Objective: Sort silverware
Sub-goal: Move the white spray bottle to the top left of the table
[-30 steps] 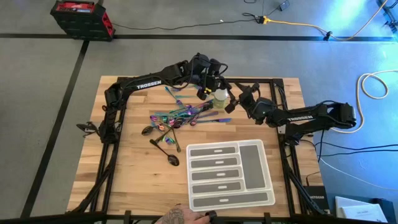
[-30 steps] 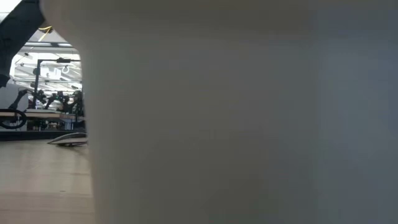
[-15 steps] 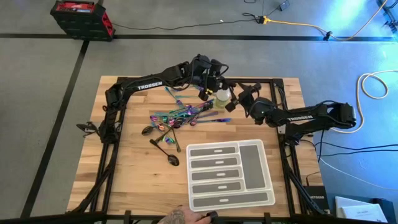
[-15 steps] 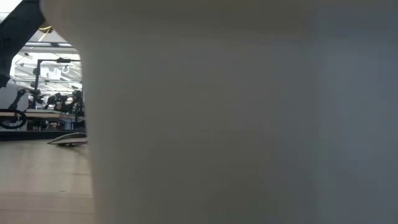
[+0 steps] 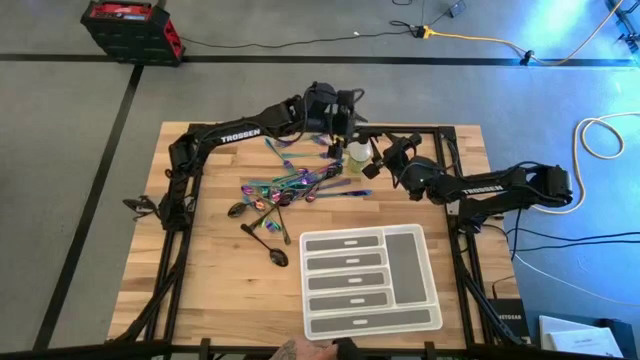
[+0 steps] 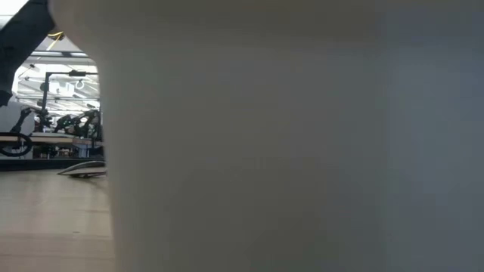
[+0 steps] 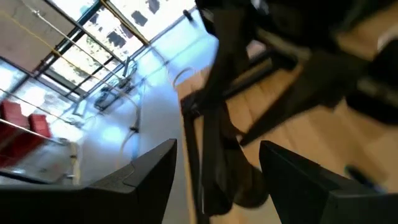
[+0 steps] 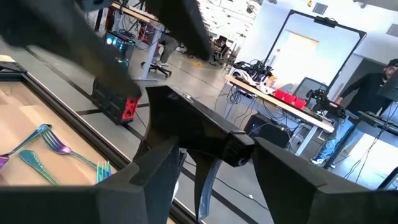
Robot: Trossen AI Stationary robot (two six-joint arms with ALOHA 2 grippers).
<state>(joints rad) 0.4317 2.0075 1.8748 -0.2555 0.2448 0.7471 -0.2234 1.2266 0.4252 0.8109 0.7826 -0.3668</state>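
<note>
A: Progress so far looks like zero. Tray (image 5: 418, 281) compartments all look bare from above, nothing sorted in.

B: Where's the silverware (image 5: 285, 190)?

A: Loose pile mid-table, left of and behind the tray. Rainbow pieces tangled together, a few dark spoons (image 5: 277, 255) lying nearer the tray, a couple of forks (image 8: 55, 148) up toward the far edge. All of it left to do.

B: Grippers?

A: Left gripper (image 5: 341, 122) is up by the far edge, just beside the spray bottle (image 5: 357, 158), fingers apart, nothing between them in its wrist view. Right gripper (image 5: 385, 152) is on the bottle's other side, close to it, fingers apart too, empty as far as I can tell.

B: Anything in the way?

A: The bottle sits between the two grippers, just beside the pile's right end. Both arms crowd that spot, so they could clash. Low view is almost fully blocked by something pale right at the lens, probably the tray wall, can't be sure.

B: People?

A: A few people in the background of the right wrist view, well off the table.
</note>
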